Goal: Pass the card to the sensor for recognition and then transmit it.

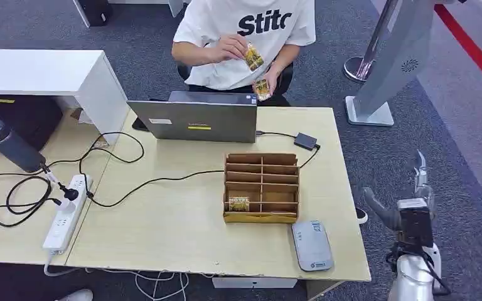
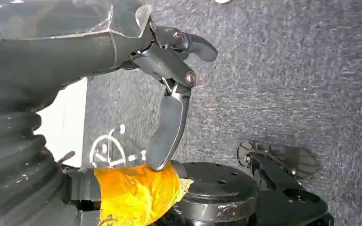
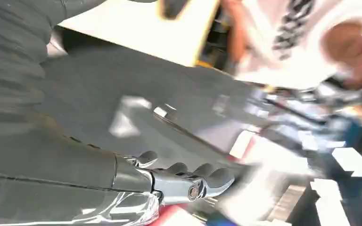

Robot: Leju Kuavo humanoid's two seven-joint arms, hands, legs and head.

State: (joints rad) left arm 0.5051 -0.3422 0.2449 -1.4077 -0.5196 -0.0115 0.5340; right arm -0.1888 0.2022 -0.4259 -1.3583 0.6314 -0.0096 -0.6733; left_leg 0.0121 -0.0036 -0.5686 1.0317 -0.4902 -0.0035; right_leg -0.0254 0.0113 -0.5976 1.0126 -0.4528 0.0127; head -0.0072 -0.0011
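Head view: light wood surface (image 1: 182, 232) w/ a brown cardboard divider box (image 1: 262, 187) just right of centre. One card (image 1: 239, 204) sits in the box's near-left compartment, approx 7 o'clock of the box. Grey sensor (image 1: 312, 245) lies flat on the surface just beside the box at its 5 o'clock, close to the near edge.

Grey laptop (image 1: 194, 120) at 11 o'clock from the box, back of lid toward the camera. Small black adapter (image 1: 305, 140) at 1 o'clock from the box, cabled to the laptop. Black cable (image 1: 150, 182) runs from the box's left side over to a white power strip (image 1: 66, 213) at 9 o'clock, on the lower adjoining surface.

Person in white T-shirt (image 1: 245, 37) seated at 12 o'clock behind the laptop, holding two more cards, one in each hand: upper (image 1: 253, 58), lower (image 1: 262, 88).

Right hand (image 1: 408, 207) is off the surface, at 3 o'clock past its right edge, over grey carpet (image 1: 471, 157); fingers apart, thumb out to the left, holding nothing. Right wrist view is blurred; fingers (image 3: 202, 175) look loosely curved w/ nothing in them.

Left hand (image 2: 169, 84) in left wrist view hangs above the carpet, fingers apart, nothing held.
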